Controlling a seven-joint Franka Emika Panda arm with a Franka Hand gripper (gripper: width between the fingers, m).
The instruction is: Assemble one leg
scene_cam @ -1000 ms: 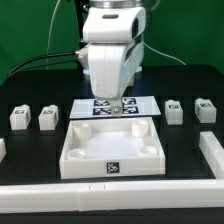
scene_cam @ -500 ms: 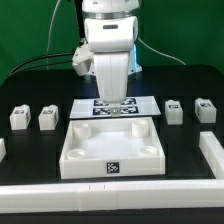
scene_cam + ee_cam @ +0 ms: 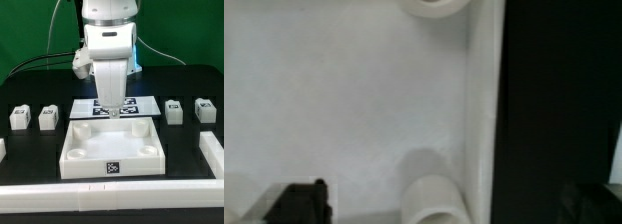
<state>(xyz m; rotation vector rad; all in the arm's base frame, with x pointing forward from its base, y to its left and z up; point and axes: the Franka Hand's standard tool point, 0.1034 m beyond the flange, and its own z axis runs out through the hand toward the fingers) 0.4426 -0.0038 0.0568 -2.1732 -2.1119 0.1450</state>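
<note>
We see the gripper [image 3: 113,109] pointing straight down above the far edge of the white panel [image 3: 80,160], close to where the marker board [image 3: 150,103] lies. In the exterior view its tips are too small for us to judge the gap.

The wrist view settles it. The two dark fingers [image 3: 299,203] stand at opposite edges of the picture, so the jaws are wide apart. Nothing sits between them, and we cannot make out that they touch anything. Between the fingers in that view we find the panel's pale floor [image 3: 331,100], a round corner socket [image 3: 434,200], another socket [image 3: 438,5] and the panel's rim. Beside that rim is the black table [image 3: 562,100].

The task's parts all rest on the table [image 3: 30,95], well apart from the gripper. On the exterior view's left, a leg [image 3: 19,118] lies just beside a second leg [image 3: 47,118]. On the exterior view's right are a third leg [image 3: 174,110] and a fourth leg [image 3: 204,109]. All are on their sides, and none is on the panel.

A long white rail [image 3: 110,195] runs along the near edge of the table, and another rail [image 3: 212,150] lies on the exterior view's right. Behind the arm hangs a green backdrop [image 3: 190,40], with a dark cable [image 3: 40,60] running across it.
</note>
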